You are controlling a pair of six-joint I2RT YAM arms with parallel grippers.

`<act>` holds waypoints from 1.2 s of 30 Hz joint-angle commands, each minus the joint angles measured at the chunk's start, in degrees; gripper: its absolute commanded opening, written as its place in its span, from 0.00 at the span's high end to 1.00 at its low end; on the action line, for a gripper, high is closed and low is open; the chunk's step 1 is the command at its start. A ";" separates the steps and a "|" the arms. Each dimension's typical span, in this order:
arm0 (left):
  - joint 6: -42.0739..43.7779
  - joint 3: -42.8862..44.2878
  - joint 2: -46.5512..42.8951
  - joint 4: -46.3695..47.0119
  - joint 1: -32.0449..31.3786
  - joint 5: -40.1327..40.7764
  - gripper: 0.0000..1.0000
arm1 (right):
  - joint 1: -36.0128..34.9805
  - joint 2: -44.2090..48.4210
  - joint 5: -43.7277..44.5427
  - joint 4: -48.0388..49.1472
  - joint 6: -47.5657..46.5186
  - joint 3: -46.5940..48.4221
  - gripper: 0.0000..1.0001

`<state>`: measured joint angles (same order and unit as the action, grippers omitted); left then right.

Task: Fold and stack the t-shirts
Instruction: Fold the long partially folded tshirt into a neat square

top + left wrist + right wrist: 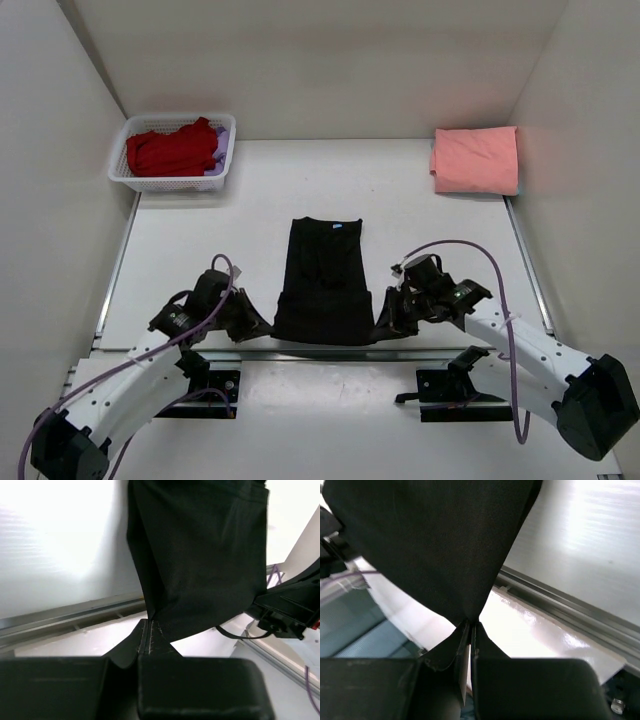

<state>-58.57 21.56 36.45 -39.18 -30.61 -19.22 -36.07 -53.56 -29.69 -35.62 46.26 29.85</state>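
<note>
Overhead view of a white table (pixel 440 230) with a black t-shirt (pixel 322 285) lying at its centre, folded lengthwise into a long, narrow panel. Collar end, marked by a small blue-white neck label (pixel 338 226), pointing away from the arms; hem end at the table's near edge.

At the near left corner of the black t-shirt, the left gripper (pixel 256 322), jaws closed on a pinch of the hem. At the near right corner, the right gripper (pixel 388 322), jaws likewise clamped on the hem. Both corners drawn outward, hem end wider than collar end.

From the left wrist camera: dark cloth gathered to a point between two black fingers (pixel 200 690), a line of hem stitching visible right in the pinch, the rest of the fabric fanning up and away. From the right wrist camera: much the same, mirrored, with black fabric narrowing into the closed fingers (pixel 535 690) above a metal rail (pixel 560 610) along the table edge.

Far beyond the black t-shirt to the left, in the back corner: a white lattice basket (pixel 170 185) holding a crumpled red t-shirt (pixel 168 152), with a bit of a lilac t-shirt (pixel 222 150) showing at the basket's right side.

Far beyond the black t-shirt to the right, in the other back corner: a salmon-pink t-shirt (pixel 476 160), folded into a neat rectangle, flat on the table, well apart from everything else.
</note>
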 commanded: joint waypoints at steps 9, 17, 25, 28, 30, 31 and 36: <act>6.09 19.21 17.59 3.75 6.43 -0.47 1.00 | 17.34 -11.63 -6.51 -11.40 -14.25 19.88 1.00; 7.33 30.10 34.09 10.52 13.02 0.50 1.00 | 23.94 -32.80 -8.89 -8.08 -18.85 38.08 0.99; 8.39 46.71 61.95 27.36 17.60 4.02 0.84 | 25.27 -57.67 -6.54 2.22 -17.68 59.93 0.86; 1.20 45.94 67.69 44.64 21.55 0.69 0.60 | 24.83 -64.47 1.10 0.82 -20.76 70.75 0.62; -0.93 46.20 70.59 49.87 22.17 -2.03 0.59 | 25.09 -67.54 2.44 0.02 -21.12 74.89 0.55; -1.20 46.81 71.30 51.03 22.35 -2.57 0.60 | 25.18 -68.25 3.14 -0.50 -21.56 76.40 0.50; 0.73 43.31 65.52 52.45 21.65 -0.64 0.65 | 24.74 -64.05 3.76 1.33 -21.47 68.79 0.41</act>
<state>-57.63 66.06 109.27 6.09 -7.70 -18.87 -11.11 -121.75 -27.77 -35.46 26.09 101.73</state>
